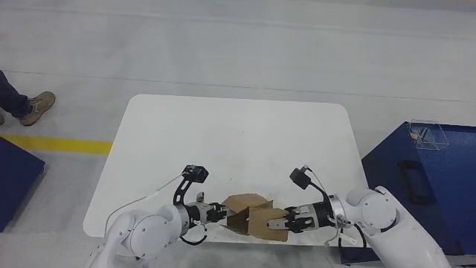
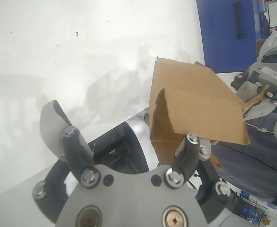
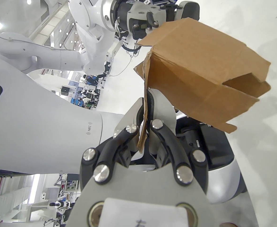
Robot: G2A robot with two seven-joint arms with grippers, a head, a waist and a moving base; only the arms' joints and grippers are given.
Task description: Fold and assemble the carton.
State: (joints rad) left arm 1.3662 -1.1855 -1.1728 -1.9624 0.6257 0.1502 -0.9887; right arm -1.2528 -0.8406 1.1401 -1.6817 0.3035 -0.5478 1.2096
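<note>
At table (image 1: 223,134) near edge, carton (image 1: 251,214) spans btwn arms: R gripper (image 3: 146,115) pinches one flap, L gripper (image 2: 123,124) gapes wide at opposite end.

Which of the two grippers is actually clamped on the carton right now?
The right gripper: it is pinched shut on a flap of the carton. The left gripper is spread wide open at the carton's other end.

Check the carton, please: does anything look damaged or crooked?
Yes. One flap edge of the carton is ragged and torn, not cleanly cut, beside the left gripper. The flap pinched by the right gripper looks frayed too.
</note>
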